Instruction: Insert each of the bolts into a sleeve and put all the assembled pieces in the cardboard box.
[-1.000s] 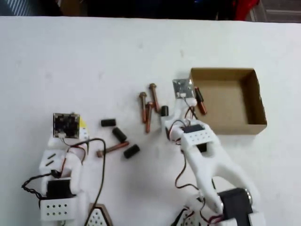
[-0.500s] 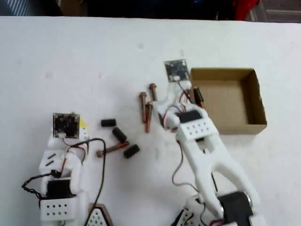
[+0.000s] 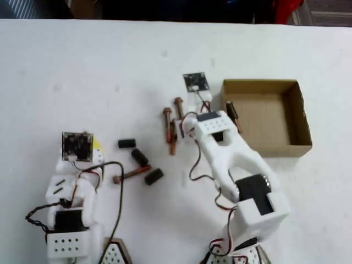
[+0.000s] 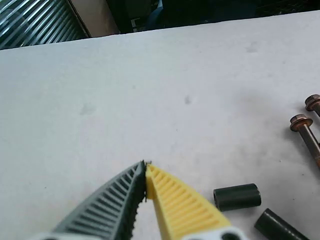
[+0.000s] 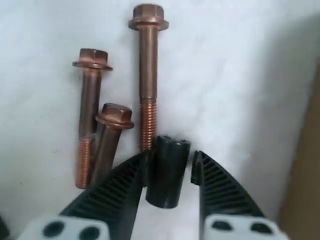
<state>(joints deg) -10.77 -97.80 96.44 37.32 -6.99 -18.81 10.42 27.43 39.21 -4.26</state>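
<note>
My right gripper (image 5: 170, 157) is open around an upright black sleeve (image 5: 167, 175); one finger touches it, and a thin gap shows at the other. Three copper bolts (image 5: 148, 75) lie just beyond it on the table. From above, this right gripper (image 3: 184, 127) sits between those bolts (image 3: 169, 124) and the cardboard box (image 3: 294, 118). One assembled bolt and sleeve (image 3: 232, 113) lies in the box by its left wall. My left gripper (image 4: 145, 167) is shut on nothing at the lower left (image 3: 96, 146). Near it lie three loose sleeves (image 3: 139, 157) and one more bolt (image 3: 132, 174).
The white table (image 3: 82, 66) has free room along its far side and left. Cables from the left arm (image 3: 118, 198) trail over the table's near edge. Two loose sleeves (image 4: 237, 196) lie to the right of my left gripper.
The right arm swung left from the box's left wall to the bolt cluster and now has the sleeve between its fingers. The left arm has not moved.
</note>
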